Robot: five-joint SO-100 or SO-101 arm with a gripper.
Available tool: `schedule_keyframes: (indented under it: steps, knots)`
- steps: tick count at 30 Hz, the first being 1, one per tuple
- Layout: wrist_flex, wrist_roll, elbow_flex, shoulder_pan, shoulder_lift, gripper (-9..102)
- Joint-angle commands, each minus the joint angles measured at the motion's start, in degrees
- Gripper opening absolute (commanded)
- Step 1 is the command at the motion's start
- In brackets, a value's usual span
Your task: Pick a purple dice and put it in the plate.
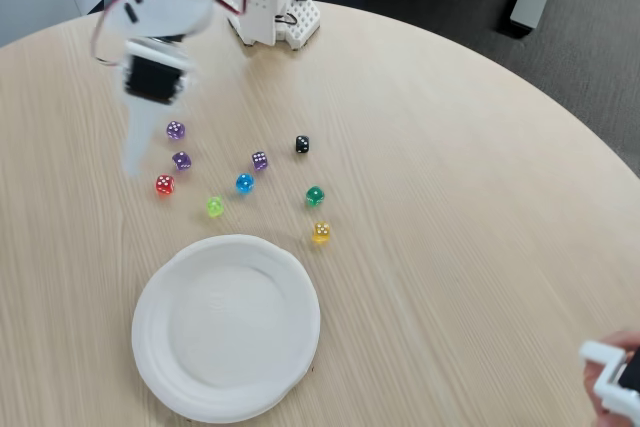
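Nine small dice lie scattered on the round, pale wood-grain table [450, 247], all see-through plastic cubes except one. Three are purple: one translucent purple die [175, 130] furthest up in the fixed view, a second purple die [181, 160] just below it, and a third purple die [259, 160] off to the right. The other six are one each: a red die [164, 185], a blue die [244, 183], a lime-green die [214, 207], a darker green die [315, 195], a yellow die [320, 233] and an opaque black die [302, 145] with white pips.

Below the cluster sits the single round white disposable plate [160, 347], matte, with a shallow raised rim and nothing in it. None of the purple dice touch it.

The white plastic arm reaches in from the top left, blurred, its gripper [137, 152] hanging to the left of the two nearest purple dice, over bare table. One long white finger [137, 142] shows pointing down; I can't tell whether the pincer is spread or closed, and nothing is seen in it.

At the bottom right corner a hand [615, 372] holds a white and black object.
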Motion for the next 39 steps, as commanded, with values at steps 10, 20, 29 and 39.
schedule_keyframes:
  steps: [10,20,29,39]
  knots:
    - [0.3,-3.3,-0.3,10.9,0.2,10]
    - [6.0,-7.6,-0.3,14.3,0.2,11]
    - [17.1,-10.9,-0.3,15.8,0.2,12]
    - [29.7,-18.5,-0.3,19.8,0.2,12]
